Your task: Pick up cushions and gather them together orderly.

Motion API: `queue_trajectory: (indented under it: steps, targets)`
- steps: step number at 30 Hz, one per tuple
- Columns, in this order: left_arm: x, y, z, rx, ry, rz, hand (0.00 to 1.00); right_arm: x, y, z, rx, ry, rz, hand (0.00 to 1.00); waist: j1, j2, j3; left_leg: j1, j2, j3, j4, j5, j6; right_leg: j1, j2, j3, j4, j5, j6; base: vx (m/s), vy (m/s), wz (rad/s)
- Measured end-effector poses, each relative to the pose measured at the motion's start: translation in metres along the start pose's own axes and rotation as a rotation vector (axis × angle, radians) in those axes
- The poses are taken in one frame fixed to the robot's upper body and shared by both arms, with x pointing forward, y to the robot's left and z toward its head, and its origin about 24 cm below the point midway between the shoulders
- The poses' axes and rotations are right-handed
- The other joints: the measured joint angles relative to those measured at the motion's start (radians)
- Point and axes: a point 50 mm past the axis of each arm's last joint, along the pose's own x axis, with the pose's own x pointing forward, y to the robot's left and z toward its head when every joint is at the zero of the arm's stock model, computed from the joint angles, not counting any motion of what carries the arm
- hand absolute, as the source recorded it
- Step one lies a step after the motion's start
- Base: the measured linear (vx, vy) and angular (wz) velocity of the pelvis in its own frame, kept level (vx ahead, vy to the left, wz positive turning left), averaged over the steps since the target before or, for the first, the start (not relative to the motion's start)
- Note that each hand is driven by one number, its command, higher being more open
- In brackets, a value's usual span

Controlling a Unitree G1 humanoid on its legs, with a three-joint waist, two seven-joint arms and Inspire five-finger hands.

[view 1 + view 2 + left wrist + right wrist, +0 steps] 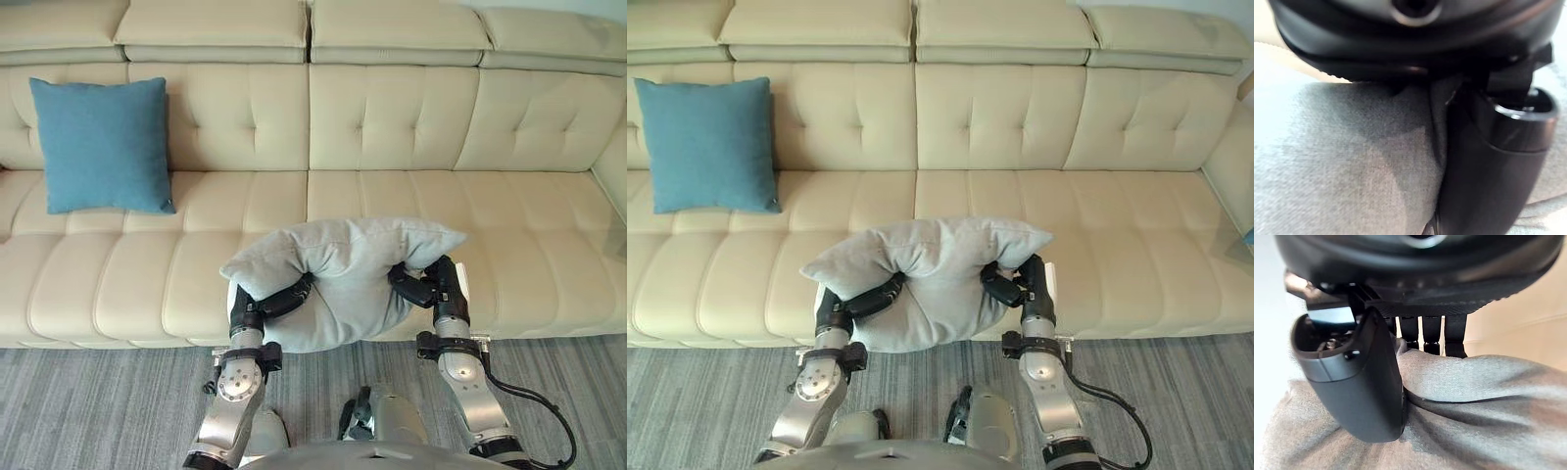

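Note:
A light grey cushion (343, 274) is held up in front of the sofa's seat edge, squeezed between both hands. My left hand (279, 300) pinches its left side, fingers dug into the fabric (1352, 161). My right hand (423, 282) grips its right side, thumb (1356, 387) pressed on the cloth (1484, 401). A blue cushion (101, 145) leans upright against the backrest at the sofa's far left.
The cream sofa (392, 127) spans the whole width, its seat bare between the blue cushion and the right armrest. Grey carpet (88, 411) lies in front of it.

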Motion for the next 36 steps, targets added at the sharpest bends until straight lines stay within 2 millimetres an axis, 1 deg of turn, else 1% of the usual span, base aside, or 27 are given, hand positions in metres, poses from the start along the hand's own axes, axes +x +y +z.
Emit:
queue_trajectory:
  steps: [1, 2, 3, 4, 5, 6, 8, 9, 10, 11, 12, 13, 14, 15, 16, 17, 18, 19, 21, 22, 25, 27, 32, 35, 36]
  targets:
    - [0.000, 0.000, -0.001, 0.003, 0.006, -0.002, 0.00, -0.001, 0.000, -0.001, -0.023, 0.003, 0.005, 0.00, -0.006, 0.013, -0.007, 0.010, -0.001, -0.018, -0.023, 0.002, -0.006, 0.002, 0.050, 0.074, -0.147, 0.017, 0.022, 0.18, -0.074, 0.46]
    - [-0.001, 0.000, -0.002, 0.011, 0.010, -0.010, 0.00, -0.003, 0.000, -0.004, -0.026, 0.012, 0.003, 0.00, -0.010, 0.007, -0.021, 0.010, -0.014, -0.035, -0.025, 0.000, -0.019, 0.017, 0.063, 0.128, -0.270, 0.055, 0.043, 0.25, -0.135, 0.65]
    - [-0.001, -0.005, -0.006, 0.009, 0.029, -0.025, 0.00, -0.004, -0.003, -0.006, -0.036, 0.025, -0.002, 0.00, -0.018, 0.032, -0.029, 0.004, -0.007, -0.068, 0.008, -0.022, -0.040, 0.028, 0.073, 0.121, -0.265, 0.096, -0.014, 0.25, -0.126, 0.54]
    - [-0.003, -0.007, -0.010, 0.004, 0.046, -0.031, 0.00, -0.005, -0.006, -0.009, -0.046, 0.034, -0.004, 0.00, -0.017, 0.054, -0.043, -0.007, 0.016, -0.079, 0.022, -0.027, -0.047, 0.034, 0.082, 0.105, -0.264, 0.083, -0.021, 0.31, -0.132, 0.44]
    - [-0.004, -0.009, -0.012, 0.002, 0.056, -0.036, 0.00, -0.006, -0.007, -0.010, -0.051, 0.040, -0.005, 0.00, -0.016, 0.067, -0.053, -0.027, 0.027, -0.097, 0.076, -0.028, -0.056, 0.045, 0.092, 0.088, -0.266, 0.063, -0.030, 0.31, -0.129, 0.39]
    - [-0.003, -0.011, -0.013, 0.004, 0.061, -0.041, 0.00, -0.007, -0.008, -0.011, -0.052, 0.045, -0.008, 0.00, -0.020, 0.073, -0.052, -0.092, 0.050, -0.126, 0.213, -0.018, -0.072, 0.074, 0.102, 0.060, -0.280, 0.056, -0.037, 0.31, -0.144, 0.42]
    - [-0.004, -0.014, -0.016, -0.001, 0.076, -0.053, 0.00, -0.009, -0.011, -0.013, -0.055, 0.055, -0.017, 0.00, -0.012, 0.070, -0.050, -0.179, 0.084, -0.126, 0.417, 0.023, -0.087, 0.129, 0.112, 0.045, -0.312, 0.048, -0.052, 0.32, -0.135, 0.28]
    - [-0.006, -0.018, -0.019, -0.002, 0.091, -0.074, 0.00, -0.011, -0.016, -0.014, -0.053, 0.062, -0.040, 0.00, -0.003, 0.069, -0.050, -0.220, 0.104, -0.097, 0.545, 0.013, -0.072, 0.197, 0.118, 0.043, -0.353, 0.047, -0.054, 0.32, -0.100, 0.08]
    - [-0.007, -0.020, -0.020, -0.004, 0.094, -0.087, 0.00, -0.013, -0.018, -0.013, -0.051, 0.060, -0.052, 0.00, 0.001, 0.067, -0.050, -0.229, 0.106, -0.084, 0.560, 0.004, -0.055, 0.223, 0.117, 0.043, -0.373, 0.047, -0.054, 0.28, -0.047, -0.01]
    - [-0.007, -0.023, -0.019, -0.005, 0.090, -0.106, 0.00, -0.014, -0.022, -0.009, -0.047, 0.043, -0.071, 0.00, 0.006, 0.066, -0.051, -0.242, 0.106, -0.068, 0.530, -0.007, -0.036, 0.252, 0.116, 0.044, -0.402, 0.047, -0.053, 0.16, 0.001, -0.05]
    - [-0.007, -0.023, -0.019, -0.006, 0.087, -0.112, 0.00, -0.013, -0.023, -0.007, -0.045, 0.034, -0.075, 0.00, 0.007, 0.067, -0.052, -0.247, 0.104, -0.067, 0.503, -0.011, -0.032, 0.261, 0.115, 0.045, -0.411, 0.047, -0.053, 0.15, 0.024, -0.09]
    - [-0.005, -0.025, -0.017, -0.005, 0.080, -0.120, 0.00, -0.013, -0.024, -0.003, -0.040, 0.019, -0.085, 0.00, 0.007, 0.067, -0.052, -0.254, 0.098, -0.073, 0.411, -0.013, -0.028, 0.271, 0.113, 0.047, -0.424, 0.048, -0.052, 0.16, 0.092, -0.08]
    - [-0.004, -0.027, -0.015, -0.006, 0.073, -0.131, 0.00, -0.012, -0.027, -0.002, -0.037, 0.015, -0.099, 0.00, 0.007, 0.067, -0.053, -0.254, 0.073, -0.105, 0.279, -0.008, -0.028, 0.281, 0.111, 0.050, -0.436, 0.050, -0.049, 0.15, 0.116, -0.06]
    - [-0.004, -0.027, -0.015, -0.005, 0.072, -0.134, 0.00, -0.012, -0.027, -0.002, -0.037, 0.015, -0.101, 0.00, 0.007, 0.068, -0.054, -0.252, 0.065, -0.115, 0.244, 0.000, -0.027, 0.282, 0.111, 0.051, -0.437, 0.050, -0.048, 0.19, 0.183, -0.21]
    - [-0.006, -0.029, -0.016, -0.006, 0.078, -0.142, 0.00, -0.012, -0.030, -0.003, -0.040, 0.016, -0.107, 0.00, 0.010, 0.088, -0.066, -0.218, 0.034, -0.193, 0.044, 0.175, -0.036, 0.283, 0.126, 0.073, -0.442, 0.052, -0.031, 0.18, 0.196, -0.31]
    - [-0.006, -0.027, -0.017, 0.004, 0.081, -0.143, 0.00, -0.012, -0.028, -0.005, -0.035, 0.027, -0.107, 0.00, 0.012, 0.081, -0.072, -0.203, 0.034, -0.200, 0.027, 0.158, -0.063, 0.285, 0.127, 0.090, -0.449, 0.048, -0.017, 0.23, 0.204, -0.35]
    - [-0.006, -0.021, -0.019, 0.031, 0.086, -0.143, 0.00, -0.016, -0.021, -0.010, -0.001, 0.059, -0.112, 0.00, 0.006, 0.049, -0.086, -0.172, 0.003, -0.179, -0.035, 0.179, -0.052, 0.291, 0.102, 0.108, -0.478, 0.060, 0.011, 0.19, 0.145, -0.19]
    - [-0.006, -0.020, -0.020, 0.038, 0.086, -0.144, 0.00, -0.017, -0.020, -0.011, 0.007, 0.068, -0.112, 0.00, 0.004, 0.041, -0.085, -0.154, -0.006, -0.168, -0.058, 0.184, -0.045, 0.302, 0.089, 0.117, -0.493, 0.063, 0.017, 0.15, 0.112, -0.17]
    - [-0.007, -0.018, -0.021, 0.048, 0.091, -0.148, 0.00, -0.019, -0.019, -0.013, 0.005, 0.081, -0.106, 0.00, 0.006, 0.039, -0.087, -0.108, -0.035, -0.133, -0.111, 0.196, -0.028, 0.321, 0.060, 0.147, -0.519, 0.075, 0.036, 0.11, 0.137, -0.23]
    - [-0.007, -0.018, -0.021, 0.048, 0.090, -0.149, 0.00, -0.019, -0.019, -0.013, 0.005, 0.081, -0.105, 0.00, 0.007, 0.039, -0.087, -0.099, -0.040, -0.125, -0.126, 0.200, -0.023, 0.322, 0.055, 0.153, -0.522, 0.077, 0.038, 0.08, 0.127, -0.20]
    - [-0.007, -0.016, -0.020, 0.060, 0.086, -0.154, 0.00, -0.020, -0.018, -0.014, 0.007, 0.084, -0.104, 0.00, 0.007, 0.036, -0.089, -0.053, -0.052, -0.099, -0.198, 0.227, -0.020, 0.335, 0.044, 0.179, -0.551, 0.087, 0.048, 0.04, 0.055, -0.20]
    - [-0.007, -0.016, -0.019, 0.061, 0.081, -0.157, 0.00, -0.020, -0.017, -0.014, 0.001, 0.082, -0.104, 0.00, 0.007, 0.034, -0.091, -0.015, -0.057, -0.075, -0.250, 0.246, -0.021, 0.339, 0.044, 0.201, -0.559, 0.088, 0.047, 0.03, 0.032, -0.28]
    - [-0.006, -0.020, -0.014, 0.073, 0.059, -0.183, 0.00, -0.019, -0.018, -0.013, -0.024, 0.073, -0.124, 0.00, 0.000, 0.027, -0.113, 0.023, -0.048, -0.054, -0.324, 0.280, -0.028, 0.337, 0.059, 0.226, -0.575, 0.099, 0.036, 0.00, 0.000, -0.18]
    - [0.003, -0.023, -0.005, 0.076, 0.022, -0.174, 0.00, -0.009, -0.017, -0.002, -0.039, 0.029, -0.141, 0.00, 0.000, 0.018, -0.122, 0.022, -0.040, -0.041, -0.344, 0.293, -0.032, 0.320, 0.071, 0.244, -0.581, 0.107, 0.034, -0.05, -0.010, -0.18]
    - [0.009, -0.025, 0.002, 0.077, -0.007, -0.164, 0.00, -0.002, -0.016, 0.005, -0.047, -0.003, -0.153, 0.00, -0.001, 0.015, -0.124, 0.013, -0.039, -0.039, -0.350, 0.301, -0.033, 0.306, 0.073, 0.248, -0.583, 0.108, 0.034, -0.06, -0.012, -0.08]
